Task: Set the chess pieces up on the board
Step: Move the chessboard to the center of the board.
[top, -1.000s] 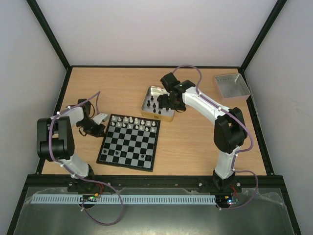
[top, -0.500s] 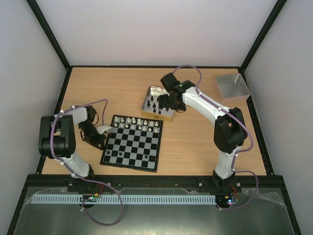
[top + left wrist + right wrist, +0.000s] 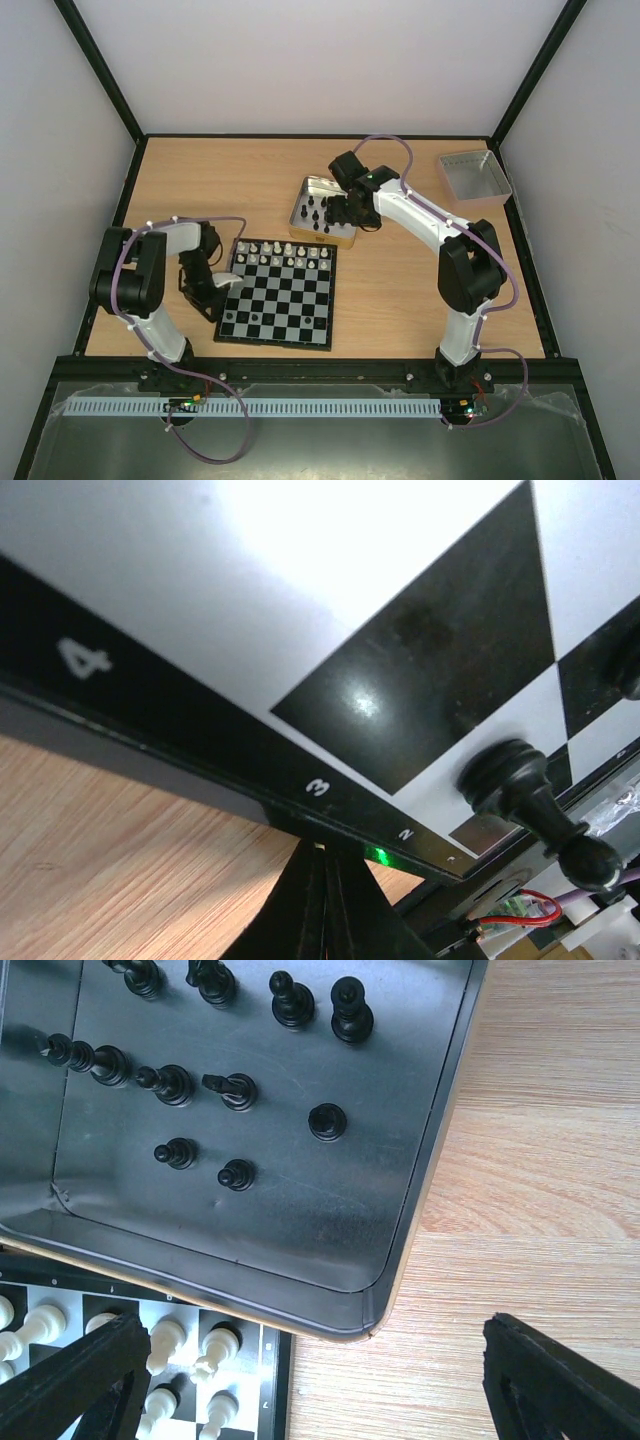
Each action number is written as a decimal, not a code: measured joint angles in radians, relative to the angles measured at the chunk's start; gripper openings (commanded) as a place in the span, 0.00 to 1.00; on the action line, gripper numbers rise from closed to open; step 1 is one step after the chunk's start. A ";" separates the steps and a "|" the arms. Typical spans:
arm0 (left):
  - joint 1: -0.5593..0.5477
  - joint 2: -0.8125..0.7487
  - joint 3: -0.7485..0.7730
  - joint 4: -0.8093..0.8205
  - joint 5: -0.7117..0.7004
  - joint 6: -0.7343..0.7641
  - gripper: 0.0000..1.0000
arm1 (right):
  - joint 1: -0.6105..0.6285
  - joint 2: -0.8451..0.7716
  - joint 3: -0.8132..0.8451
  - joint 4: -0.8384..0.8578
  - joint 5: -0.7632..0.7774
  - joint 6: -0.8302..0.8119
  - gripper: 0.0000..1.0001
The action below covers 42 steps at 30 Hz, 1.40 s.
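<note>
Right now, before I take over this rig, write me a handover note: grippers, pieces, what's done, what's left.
Left gripper: shut, holding nothing, low at the left edge of the board.
Right gripper: open and empty, above the tin.
Pieces: the white pieces stand along the board's far rows. A few black pawns stand on its near side. The other black pieces are in the tin.
Done: the white side looks set.
Left: move the black pieces from the tin to the board's near rows.
</note>
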 measured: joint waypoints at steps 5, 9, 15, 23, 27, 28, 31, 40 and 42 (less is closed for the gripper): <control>-0.019 0.000 0.002 -0.002 0.000 -0.008 0.02 | -0.005 0.000 -0.006 0.000 0.001 0.000 0.87; -0.057 0.000 0.004 0.000 0.008 -0.019 0.02 | -0.006 0.000 -0.008 0.001 0.001 0.000 0.87; -0.068 0.000 0.005 0.003 0.022 -0.030 0.02 | -0.006 0.000 -0.008 0.000 0.000 0.000 0.86; -0.068 -0.047 -0.010 0.027 0.008 -0.035 0.02 | -0.006 0.000 -0.008 0.000 0.001 -0.001 0.86; -0.053 -0.085 -0.011 0.043 -0.005 -0.025 0.02 | -0.007 0.000 -0.007 0.000 0.001 -0.003 0.86; -0.049 -0.093 -0.011 0.042 -0.008 -0.021 0.02 | -0.007 0.001 -0.006 -0.001 0.001 -0.003 0.86; -0.042 -0.117 -0.011 0.041 -0.018 -0.010 0.02 | -0.008 0.002 -0.005 -0.002 0.001 -0.003 0.87; 0.023 -0.212 -0.008 0.023 -0.045 0.025 0.02 | -0.011 0.022 0.004 -0.014 0.011 -0.004 0.74; 0.068 -0.231 0.016 0.005 -0.045 0.034 0.02 | -0.014 0.048 0.022 -0.020 0.016 -0.003 0.61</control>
